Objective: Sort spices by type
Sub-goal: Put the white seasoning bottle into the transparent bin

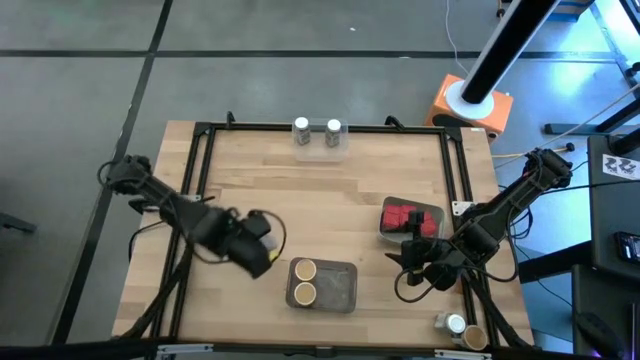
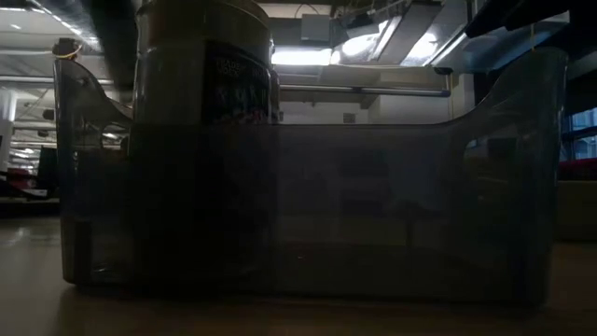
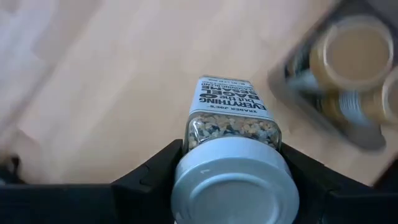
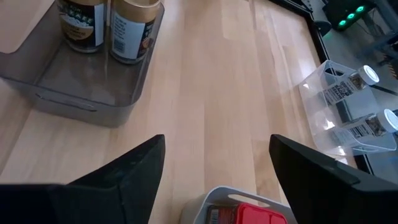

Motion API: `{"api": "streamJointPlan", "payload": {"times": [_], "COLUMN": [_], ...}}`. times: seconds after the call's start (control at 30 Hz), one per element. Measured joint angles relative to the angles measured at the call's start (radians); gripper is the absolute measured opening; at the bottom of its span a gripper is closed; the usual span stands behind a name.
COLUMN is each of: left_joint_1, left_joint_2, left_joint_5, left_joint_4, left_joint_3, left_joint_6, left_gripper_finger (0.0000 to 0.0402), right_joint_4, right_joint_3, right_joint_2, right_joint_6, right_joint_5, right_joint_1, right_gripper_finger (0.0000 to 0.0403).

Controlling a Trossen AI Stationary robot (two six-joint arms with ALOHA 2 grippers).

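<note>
Wooden table [image 1: 250, 190], white-capped jar [image 3: 231, 163] in left end effector [image 3: 230, 168].

The left arm stretches across the table's left half, its pincer [image 1: 258, 250] apparently clamped on a white-capped jar [image 3: 234, 163], while the right arm angles in from the right edge, its pincer [image 4: 214, 163] spread wide, fingers [image 4: 130, 171] apart.

Light wooden desk [image 1: 330, 210] framed by black rails. Grey tiled floor [image 1: 250, 80] seen across upper frame, dark seams visible. Orange base [image 1: 468, 108] with white cylinder at upper right. Bright ceiling lights [image 2: 359, 45] and pipes seen in low view.
</note>
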Motion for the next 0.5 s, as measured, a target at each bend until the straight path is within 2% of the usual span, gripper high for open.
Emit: {"api": "streamJointPlan", "payload": {"times": [0.17,0.37,0.5], "left_joint_1": [0.146,0.321,0.426], "left_joint_2": [0.0,0.001,0.001], "left_joint_5": [-0.037,-0.046,-0.046], "left_joint_4": [0.016,0.069,0.113], "left_joint_3": [0.034,0.038,0.038], "left_joint_6": [0.171,0.359,0.467], "left_gripper_finger": [0.0191,0.019,0.0189], "right_joint_4": [-0.001,-0.001,-0.001], "right_joint_3": [0.0,0.0,0.0], "right_joint_2": [0.0,0.0,0.0], "right_joint_6": [-0.023,-0.08,-0.127], "right_joint_5": [0.032,0.134,0.145], "right_joint_1": [0.0,0.0,0.0], "right_gripper_finger": [0.0289,0.0289,0.0289]}}
